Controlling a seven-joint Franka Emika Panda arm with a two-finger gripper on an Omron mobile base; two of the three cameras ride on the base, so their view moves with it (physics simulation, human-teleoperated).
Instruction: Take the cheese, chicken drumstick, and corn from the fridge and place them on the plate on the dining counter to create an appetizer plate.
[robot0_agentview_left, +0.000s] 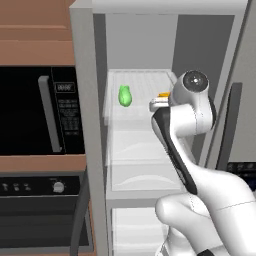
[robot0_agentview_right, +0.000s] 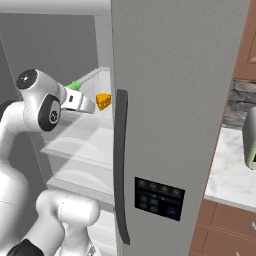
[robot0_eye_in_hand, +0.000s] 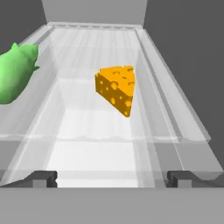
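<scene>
The fridge (robot0_agentview_left: 85, 125) stands open, and my arm reaches onto one of its glass shelves (robot0_eye_in_hand: 96, 127). On that shelf the cheese (robot0_eye_in_hand: 117, 89), a yellow-orange wedge with holes, sits a short way ahead of my gripper (robot0_eye_in_hand: 113, 179), slightly right of centre. The gripper is open wide with nothing between its fingertips (robot0_eye_in_hand: 43, 178). The green corn (robot0_eye_in_hand: 15, 72) lies on the same shelf, to the left of the cheese. From the base I see the corn (robot0_agentview_left: 125, 95), the cheese (robot0_agentview_right: 103, 101) just past the hand, and a sliver of cheese (robot0_agentview_left: 164, 94). The chicken drumstick, plate and dining counter are out of view.
A black microwave (robot0_agentview_left: 35, 110) and an oven (robot0_agentview_left: 40, 200) are built in left of the fridge. The grey fridge door (robot0_agentview_right: 175, 100) with its dark handle (robot0_agentview_right: 120, 165) stands close on the arm's right. A marble wall counter (robot0_agentview_right: 227, 175) lies beyond it.
</scene>
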